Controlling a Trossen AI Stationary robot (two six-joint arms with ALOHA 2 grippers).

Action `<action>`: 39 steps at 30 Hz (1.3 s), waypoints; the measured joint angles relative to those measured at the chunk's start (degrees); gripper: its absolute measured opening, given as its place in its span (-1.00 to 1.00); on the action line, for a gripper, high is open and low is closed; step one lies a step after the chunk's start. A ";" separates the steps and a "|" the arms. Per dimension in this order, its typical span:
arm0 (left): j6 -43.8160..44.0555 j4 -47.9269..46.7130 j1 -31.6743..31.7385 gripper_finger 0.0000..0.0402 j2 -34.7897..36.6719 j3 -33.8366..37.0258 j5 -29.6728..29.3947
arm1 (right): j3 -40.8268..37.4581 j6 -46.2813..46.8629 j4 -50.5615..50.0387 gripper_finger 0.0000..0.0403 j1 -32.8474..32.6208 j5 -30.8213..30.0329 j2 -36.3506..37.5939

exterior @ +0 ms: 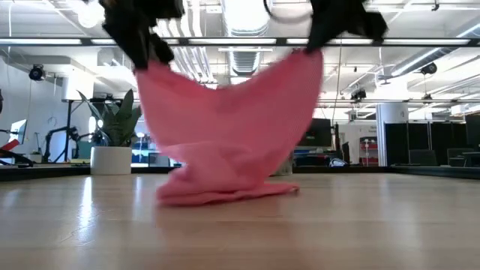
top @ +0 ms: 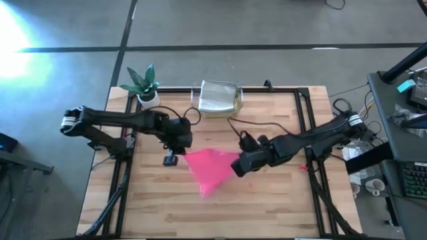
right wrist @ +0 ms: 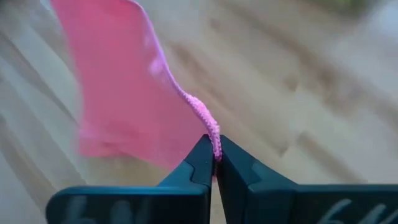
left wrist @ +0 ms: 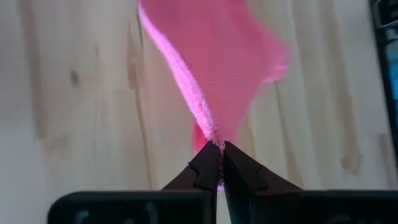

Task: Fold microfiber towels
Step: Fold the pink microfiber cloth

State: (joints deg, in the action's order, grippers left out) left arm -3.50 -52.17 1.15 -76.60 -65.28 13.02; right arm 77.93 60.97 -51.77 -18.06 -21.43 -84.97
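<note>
- The pink towel (top: pixel 212 168) hung between both arms above the middle of the desk (top: pixel 267 207), its lower edge trailing on the wood.
- The left pincer (left wrist: pixel 219 163) was pinched tight on one top corner; the right pincer (right wrist: pixel 213 163) was clamped on the other.
- The held top edge ran left to right between them, sagging in the middle, so neither arm was nearer.
- The cloth's free end pointed down and toward the desk's front edge; laying it flat likely means lowering both corners together.
</note>
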 joint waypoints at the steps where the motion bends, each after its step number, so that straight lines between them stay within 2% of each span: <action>1: 0.15 -2.37 0.00 -1.00 0.38 -2.07 -0.12 | 2.18 -0.68 -1.03 -0.96 -0.10 -1.67 0.00; 7: 3.60 -19.36 0.00 -1.00 0.75 -16.70 -0.91 | 13.23 -8.35 -3.14 -0.96 -1.04 -11.88 -0.31; 10: 7.13 -24.50 0.00 -1.00 0.75 -23.22 -3.88 | 16.86 -12.00 -3.74 -0.96 -1.25 -18.44 -0.33; 14: 15.94 -28.62 0.01 -1.00 0.75 -29.41 -9.76 | 19.50 -16.18 -3.87 -0.96 -1.14 -19.17 -0.33; 17: 21.61 -29.12 0.02 -1.00 0.98 -30.48 -10.79 | 20.15 -17.25 -3.89 -0.96 -1.16 -19.12 -0.33; 21: 21.82 -29.40 0.00 -1.00 1.18 -29.76 -11.55 | 19.13 -17.31 -4.03 -0.96 -1.11 -19.12 -0.33; 27: 15.52 -29.39 1.52 -1.00 0.03 -27.97 -23.10 | 16.46 -17.69 -5.53 -0.96 1.88 -20.37 -0.35; 33: 9.01 -28.74 4.29 -1.00 -2.33 -28.25 -35.48 | 14.79 -24.55 -5.53 -0.96 5.56 -22.37 -0.35; 35: 7.62 -28.62 5.06 -1.00 -2.91 -28.52 -37.56 | 14.61 -27.53 -5.55 -0.96 6.49 -23.10 -0.35; 39: 6.14 -27.99 5.64 -1.00 -2.99 -28.47 -38.06 | 14.57 -33.00 -5.41 -0.96 7.02 -25.43 -0.34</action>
State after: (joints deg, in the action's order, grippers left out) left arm 2.64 -80.16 6.79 -79.59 -93.76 -25.04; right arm 92.50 27.97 -57.18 -11.05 -46.86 -85.31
